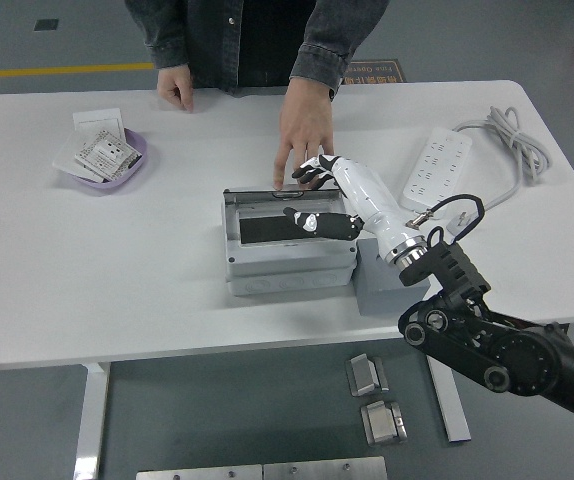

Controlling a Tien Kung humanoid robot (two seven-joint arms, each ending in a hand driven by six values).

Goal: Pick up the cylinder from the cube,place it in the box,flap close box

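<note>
- At the upper left of the frame a purple bowl (pixel 117 165) holding white packets sits on the white tabletop (pixel 87 280).
- Above it and a little right, the person's fist (pixel 175 92) rests closed on the tabletop's far edge.
- Centre frame stands the grey box (pixel 287 262), its dark inside showing through the top; its lid (pixel 272 196) is still open, raised at the far edge.
- The cylinder is not to be seen anywhere; whether it is in the box I cannot tell.
- The person's other hand (pixel 305 128) reaches down from the top centre, fingertips touching the box's far edge by the lid hinge.
- Just right of centre, the robot's right hand (pixel 329 200) lies over the box's right half, fingers spread and holding nothing, its thumb stretched left across the dark opening and the other fingers at the lid's far right corner, right beside the person's fingertips.
- The grey cube (pixel 387 280) sits touching the box's right side, under the robot's wrist, its top bare where visible.
- At the upper right, a white power strip (pixel 437 165) and its coiled cable (pixel 512 140) lie well clear of the hand.
</note>
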